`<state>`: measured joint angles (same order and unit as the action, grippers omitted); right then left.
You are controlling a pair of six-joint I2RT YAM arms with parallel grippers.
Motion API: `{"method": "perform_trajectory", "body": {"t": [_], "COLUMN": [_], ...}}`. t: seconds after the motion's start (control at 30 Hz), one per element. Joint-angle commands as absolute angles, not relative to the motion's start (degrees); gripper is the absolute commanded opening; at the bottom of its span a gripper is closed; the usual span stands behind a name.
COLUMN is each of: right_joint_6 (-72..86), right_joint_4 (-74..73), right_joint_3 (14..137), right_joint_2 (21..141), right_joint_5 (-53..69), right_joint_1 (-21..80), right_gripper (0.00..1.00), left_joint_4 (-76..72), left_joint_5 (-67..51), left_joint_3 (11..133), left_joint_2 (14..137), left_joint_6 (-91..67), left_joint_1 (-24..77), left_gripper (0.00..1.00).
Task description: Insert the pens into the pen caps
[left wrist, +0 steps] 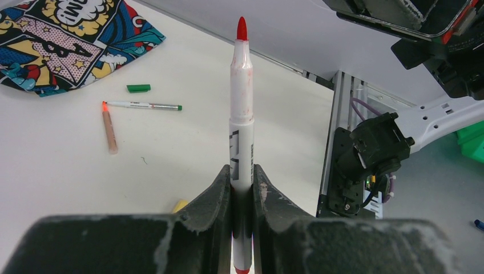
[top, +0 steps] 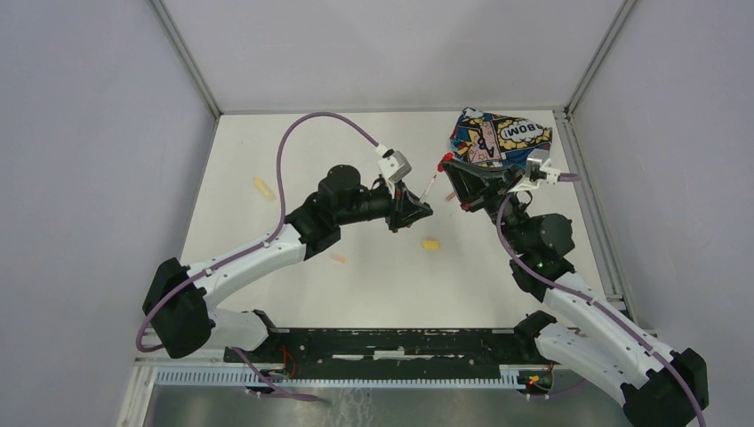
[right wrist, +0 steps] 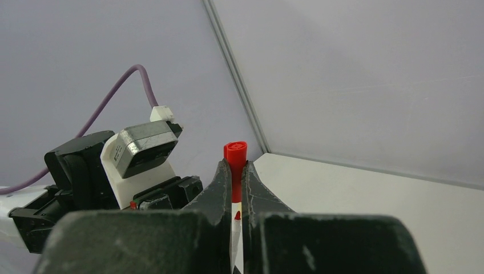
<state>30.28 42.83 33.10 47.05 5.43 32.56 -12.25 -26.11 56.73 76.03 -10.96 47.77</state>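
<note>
Left pincer, top view: the left pincer (top: pixel 418 206) is clamping narrowly on the red-tipped pen (top: pixel 429 187), holding it up above the middle of the tabletop (top: pixel 356 142).
Right pincer, top view: the right pincer (top: pixel 455 169) is pinching the red cap (top: pixel 445 161) just beside the pen's tip, in front of the pouch (top: pixel 498 138).
Risk, top view: pen and cap are meeting at an angle; a push off the cap's mouth would likely be bending the tip or twisting the cap out of its grip.
Arms, top view: both are reaching inward with bent elbows, wrists facing each other.
Left wrist view: the pen is standing straight out of the fingers, gripped low on the barrel, so the long free end is risking a wobble; green pen (left wrist: pixel 142 105), green cap (left wrist: pixel 138 88) and orange pen (left wrist: pixel 108 128) are lying near the pouch.
Right wrist view: the cap is sitting between the fingertips; a red tip is showing lower in the gap, contact impossible to tell.
</note>
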Motion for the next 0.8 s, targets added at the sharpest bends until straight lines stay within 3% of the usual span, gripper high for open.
{"method": "perform_trajectory", "body": {"t": [0.0,0.77], "right_joint_6": [31.42,31.71], "right_joint_4": [44.67,42.51], "right_joint_3": [35.68,34.54], "right_joint_2": [47.63,48.2], "right_joint_5": [7.72,8.53], "right_joint_1": [32.38,32.43], "right_gripper": [0.0,0.0], "left_joint_4": [-12.66,-12.74], "left_joint_5": [-27.25,-26.19], "left_joint_3": [58.71,58.27], "left_joint_2": [75.93,75.03], "left_joint_6": [-8.01,-7.7], "left_joint_1": [48.26,48.25], "left_gripper": [0.02,0.02]}}
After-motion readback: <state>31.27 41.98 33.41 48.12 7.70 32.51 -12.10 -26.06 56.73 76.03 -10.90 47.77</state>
